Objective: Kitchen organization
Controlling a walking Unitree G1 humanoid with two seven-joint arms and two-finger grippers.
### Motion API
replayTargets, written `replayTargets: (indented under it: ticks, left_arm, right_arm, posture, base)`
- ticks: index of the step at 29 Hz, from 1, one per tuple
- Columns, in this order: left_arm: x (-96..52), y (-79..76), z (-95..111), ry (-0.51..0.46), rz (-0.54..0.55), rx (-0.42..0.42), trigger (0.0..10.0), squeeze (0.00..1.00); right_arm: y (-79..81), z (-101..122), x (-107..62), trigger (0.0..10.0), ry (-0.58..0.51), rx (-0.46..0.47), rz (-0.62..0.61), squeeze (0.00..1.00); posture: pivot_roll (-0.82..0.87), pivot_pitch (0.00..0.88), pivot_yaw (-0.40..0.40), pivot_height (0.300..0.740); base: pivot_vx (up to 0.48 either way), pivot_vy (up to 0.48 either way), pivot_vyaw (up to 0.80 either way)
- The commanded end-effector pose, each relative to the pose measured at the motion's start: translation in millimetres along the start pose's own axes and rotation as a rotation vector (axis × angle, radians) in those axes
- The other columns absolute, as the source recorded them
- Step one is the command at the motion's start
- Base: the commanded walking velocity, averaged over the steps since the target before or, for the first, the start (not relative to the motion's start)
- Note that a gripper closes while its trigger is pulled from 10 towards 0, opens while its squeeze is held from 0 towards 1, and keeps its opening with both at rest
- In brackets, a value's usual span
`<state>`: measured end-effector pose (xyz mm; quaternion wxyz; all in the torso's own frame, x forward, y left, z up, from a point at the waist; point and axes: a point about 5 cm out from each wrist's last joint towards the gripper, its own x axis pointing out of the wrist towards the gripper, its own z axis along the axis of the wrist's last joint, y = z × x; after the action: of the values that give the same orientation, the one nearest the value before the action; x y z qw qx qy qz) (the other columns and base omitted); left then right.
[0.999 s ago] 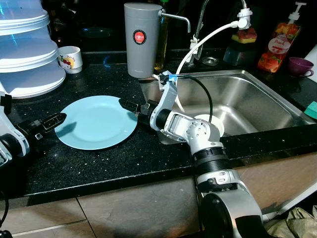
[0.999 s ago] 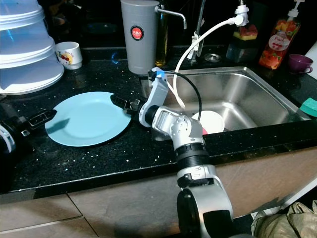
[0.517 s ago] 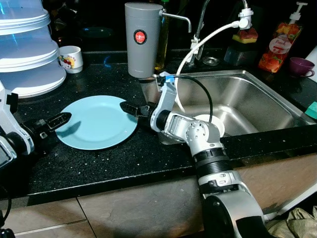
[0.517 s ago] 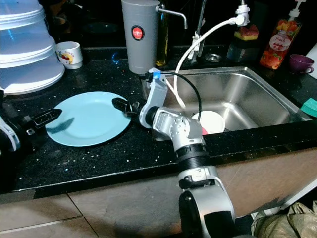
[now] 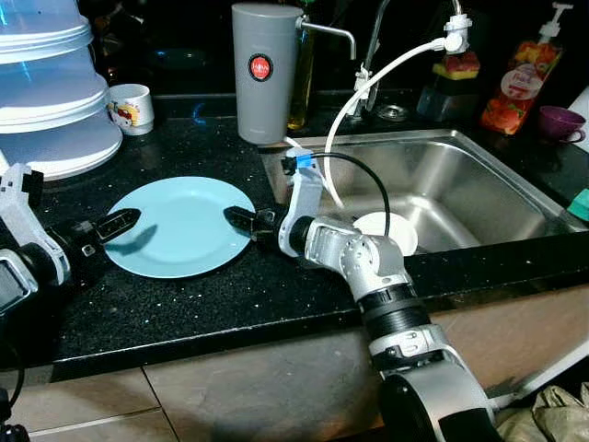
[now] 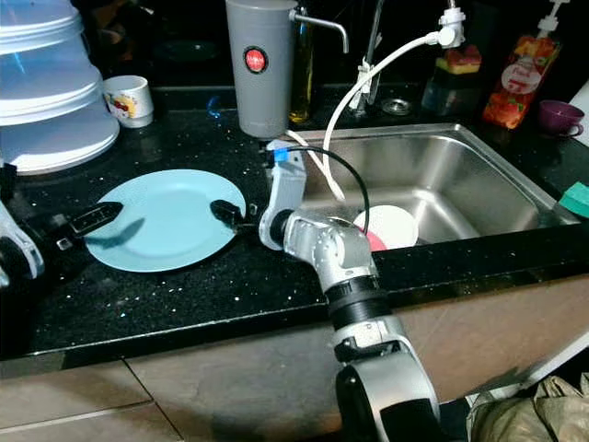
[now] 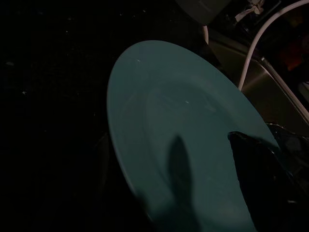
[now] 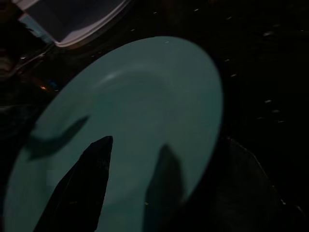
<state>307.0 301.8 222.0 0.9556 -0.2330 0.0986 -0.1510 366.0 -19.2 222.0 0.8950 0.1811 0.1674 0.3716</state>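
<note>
A light blue plate [image 5: 179, 226] lies flat on the black counter, left of the sink. My right gripper [image 5: 236, 215] reaches across from the sink side to the plate's right rim. It is open: in the right wrist view one finger [image 8: 82, 188] hangs over the plate [image 8: 135, 111] and the other sits off the rim. My left gripper [image 5: 127, 220] is at the plate's left rim, also open. One of its fingers [image 7: 263, 179] shows dark over the plate [image 7: 169, 121] in the left wrist view. Neither gripper holds anything.
A grey canister [image 5: 265, 72] stands behind the plate. The steel sink [image 5: 460, 175] holds a white bowl [image 5: 394, 226], and a white hose [image 5: 386, 69] arcs over it. Stacked pale containers [image 5: 46, 101] and a mug [image 5: 131, 109] sit at the back left. A soap bottle [image 5: 520, 78] and a purple cup [image 5: 559, 122] stand far right.
Both grippers have stayed at the plate: the right one came down a little at its right rim, and the left one shifted slightly at its left rim. The plate has not moved.
</note>
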Motion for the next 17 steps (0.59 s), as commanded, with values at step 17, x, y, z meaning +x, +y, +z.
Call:
replayTargets:
  ticks: [17]
  left_arm:
    - [23.3,-5.6,-23.7,0.053,-0.050,-0.050,10.0,0.00]
  right_arm:
    - [17.3,-16.1,3.1,10.0,0.063,0.297,0.113,0.00]
  posture:
    - [0.03,0.133,-0.053,0.740]
  base:
    - [0.000,0.000,0.00]
